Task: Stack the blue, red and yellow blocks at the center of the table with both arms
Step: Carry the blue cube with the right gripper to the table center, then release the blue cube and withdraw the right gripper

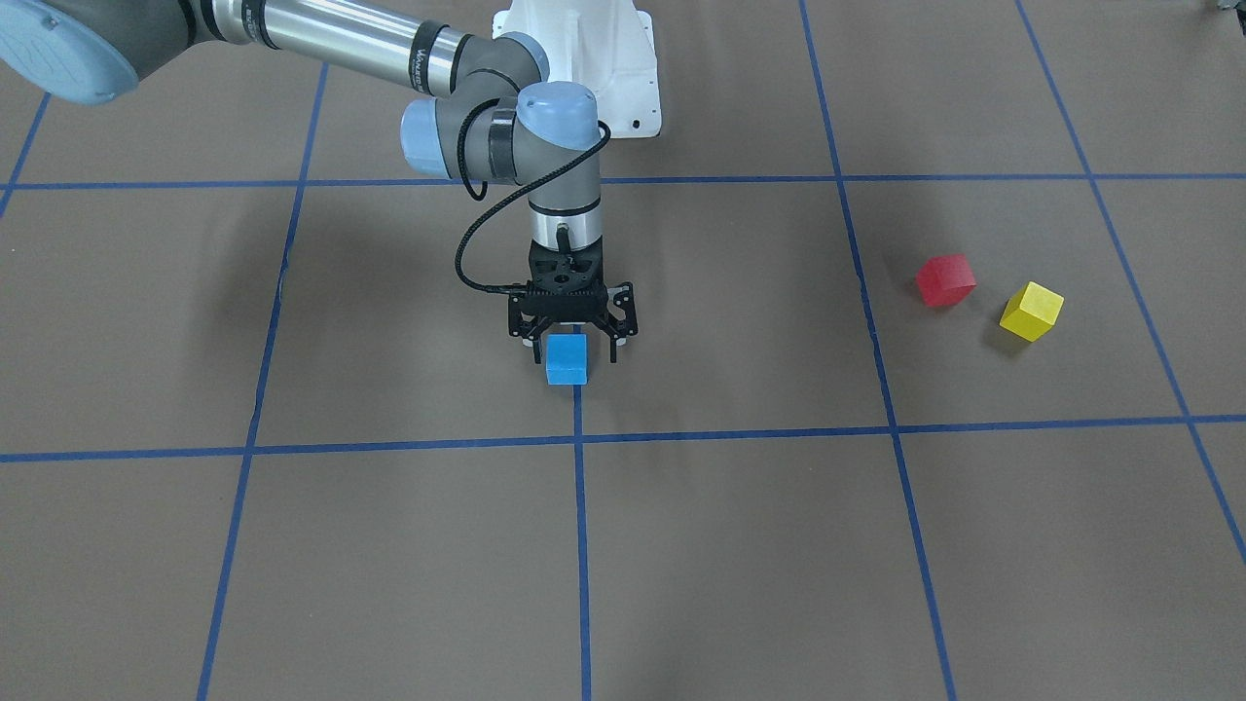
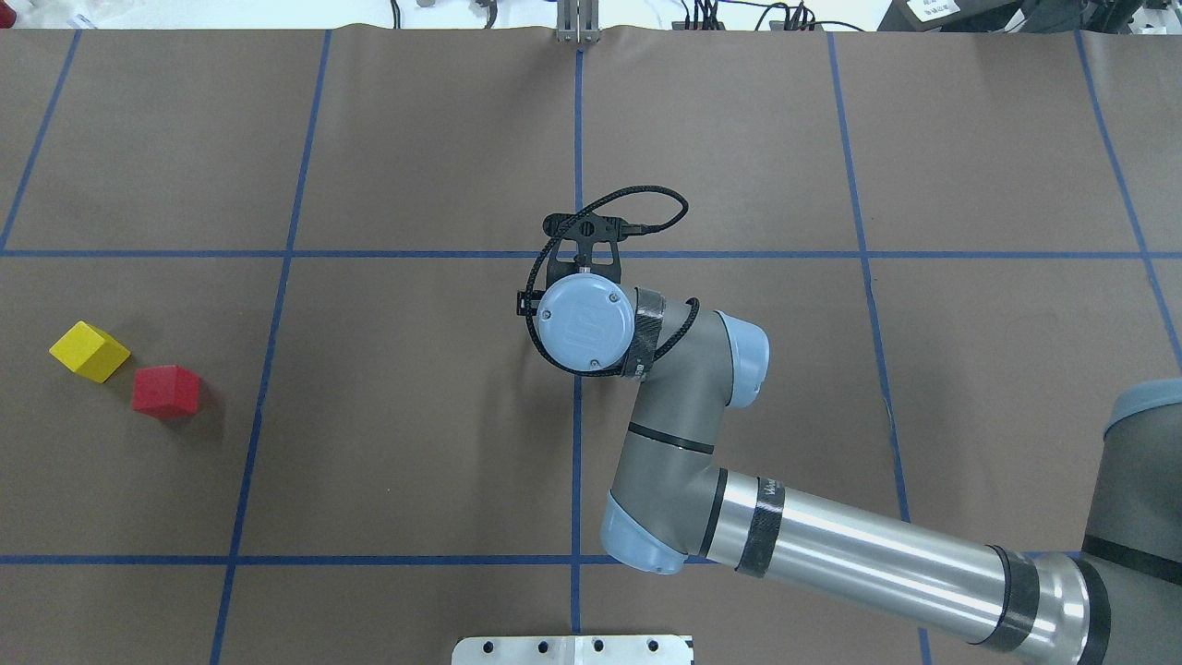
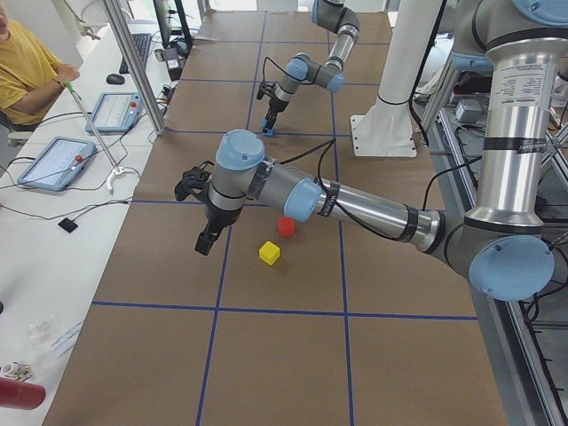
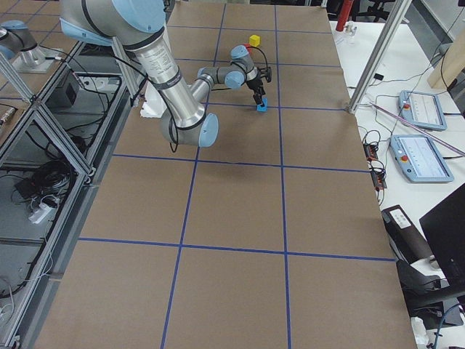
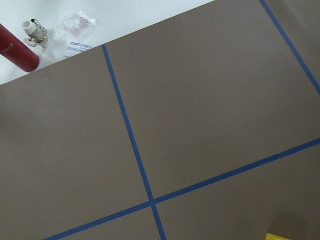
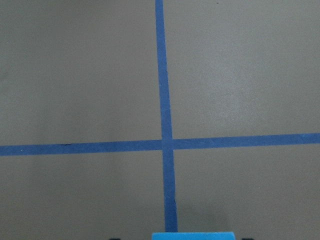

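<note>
The blue block [image 1: 567, 358] sits on the brown table at the center, by the crossing of the blue tape lines; its top edge shows in the right wrist view [image 6: 193, 236]. My right gripper [image 1: 575, 359] points down at a tilt around it, fingers open with a gap on each side. In the overhead view the right wrist hides the block. The red block [image 1: 945, 279] and the yellow block [image 1: 1032, 311] lie side by side far off on my left side. My left gripper [image 3: 205, 241] hangs above the table near them; I cannot tell whether it is open or shut.
Blue tape lines [image 1: 580, 545] divide the brown table into squares. The white robot base [image 1: 584, 58] stands at the table's back edge. A red cylinder [image 5: 17, 47] and small items lie beyond the table's left end. An operator [image 3: 27, 67] sits at the side bench.
</note>
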`<state>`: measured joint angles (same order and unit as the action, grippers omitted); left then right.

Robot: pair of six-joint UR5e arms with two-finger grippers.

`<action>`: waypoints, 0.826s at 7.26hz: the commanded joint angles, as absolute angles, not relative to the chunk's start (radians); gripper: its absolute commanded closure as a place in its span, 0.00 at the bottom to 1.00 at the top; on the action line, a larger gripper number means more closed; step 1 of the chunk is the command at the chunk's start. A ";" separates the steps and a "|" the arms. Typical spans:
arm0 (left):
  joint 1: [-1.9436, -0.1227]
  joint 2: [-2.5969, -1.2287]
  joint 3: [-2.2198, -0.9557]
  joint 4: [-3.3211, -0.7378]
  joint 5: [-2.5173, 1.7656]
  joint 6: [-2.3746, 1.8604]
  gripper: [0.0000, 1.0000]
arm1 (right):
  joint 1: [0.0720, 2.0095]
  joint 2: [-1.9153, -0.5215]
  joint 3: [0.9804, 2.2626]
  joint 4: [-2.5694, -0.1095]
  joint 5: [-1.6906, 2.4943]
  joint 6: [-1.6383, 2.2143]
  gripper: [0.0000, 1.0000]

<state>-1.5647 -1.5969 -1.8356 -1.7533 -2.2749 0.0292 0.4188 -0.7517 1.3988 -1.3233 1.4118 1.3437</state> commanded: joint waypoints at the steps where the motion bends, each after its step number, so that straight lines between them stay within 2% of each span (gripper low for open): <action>1: -1.565 -1.617 -1.838 -1.762 -2.275 0.028 0.00 | 0.492 -0.747 1.429 -1.353 1.422 1.330 0.00; 3: -1.563 -1.615 -1.838 -1.787 -2.275 0.028 0.00 | 0.698 -0.796 1.573 -1.433 1.654 1.178 0.00; 6: -1.525 -1.608 -1.827 -1.913 -2.371 -0.068 0.00 | 1.066 -1.044 1.683 -1.419 2.048 0.714 0.00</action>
